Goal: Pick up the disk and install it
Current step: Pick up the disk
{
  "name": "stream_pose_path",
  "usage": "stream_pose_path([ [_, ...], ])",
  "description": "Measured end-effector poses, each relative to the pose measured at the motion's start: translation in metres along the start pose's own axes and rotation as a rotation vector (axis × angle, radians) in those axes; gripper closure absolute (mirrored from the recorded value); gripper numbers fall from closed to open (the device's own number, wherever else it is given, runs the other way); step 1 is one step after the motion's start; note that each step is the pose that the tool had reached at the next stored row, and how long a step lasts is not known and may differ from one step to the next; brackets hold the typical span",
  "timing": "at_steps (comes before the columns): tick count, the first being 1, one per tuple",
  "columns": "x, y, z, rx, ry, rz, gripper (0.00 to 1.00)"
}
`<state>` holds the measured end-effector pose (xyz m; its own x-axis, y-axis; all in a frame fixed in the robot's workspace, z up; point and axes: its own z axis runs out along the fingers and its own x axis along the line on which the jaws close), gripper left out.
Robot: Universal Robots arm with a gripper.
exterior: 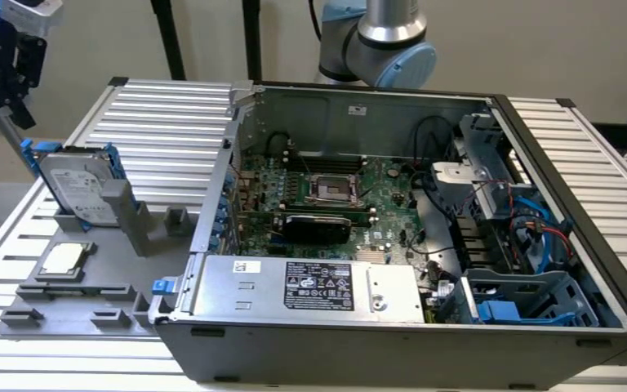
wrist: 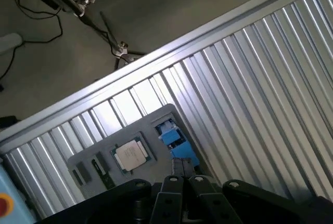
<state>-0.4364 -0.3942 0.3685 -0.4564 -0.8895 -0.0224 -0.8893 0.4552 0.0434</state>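
A flat grey plastic tray (exterior: pixel 112 269) held a small square silver chip (exterior: pixel 63 260) and the silver disk in its blue frame (exterior: pixel 77 186). The disk stood on end, long side up, leaning, below the black gripper (wrist: pixel 182 174), its jaws pressed together and empty.

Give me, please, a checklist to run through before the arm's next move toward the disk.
1. Disk standing in the grey fixture, nothing on it: ok.
2. Tool open for a grasp: not ok, shut.
3. Tool down at the disk: not ok, it hangs above, apart.
4. Computer case open on top: ok.
5. Blue drive bay free: cannot tell.
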Motion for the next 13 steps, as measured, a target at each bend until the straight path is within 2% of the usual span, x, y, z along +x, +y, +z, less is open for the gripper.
stream_pose_path([
  [9, -0.0024, -0.005, 0.0015, -0.0009, 0.004, -0.083, 0.89],
  [13, -0.0024, -0.0051, 0.0018, -0.0001, 0.0065, -0.152, 0.89],
])
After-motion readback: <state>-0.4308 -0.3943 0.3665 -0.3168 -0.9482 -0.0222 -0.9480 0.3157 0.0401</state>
